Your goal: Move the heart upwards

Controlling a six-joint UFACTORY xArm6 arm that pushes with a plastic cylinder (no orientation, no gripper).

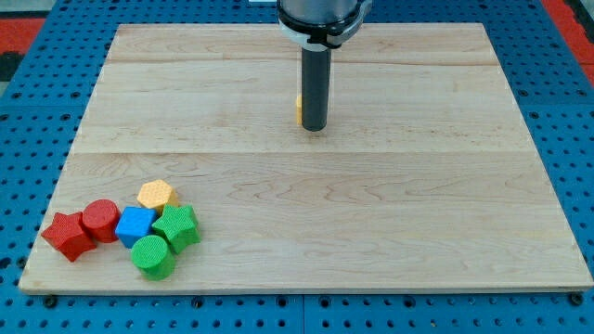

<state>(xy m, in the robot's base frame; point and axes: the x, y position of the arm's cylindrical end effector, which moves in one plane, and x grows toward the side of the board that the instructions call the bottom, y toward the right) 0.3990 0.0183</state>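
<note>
Our tip (pixel 315 127) sits right beside a yellow block (pixel 299 109), mostly hidden behind the rod, maybe the heart. We have no fingers to open.

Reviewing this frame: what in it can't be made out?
- Yellow block: only a sliver shows at the rod's left edge in the camera view; the rod hides the rest, so its shape, heart or not, is unclear.
- My tip: whether it touches that block cannot be told.
- Arm: cut off by the view's top.
</note>
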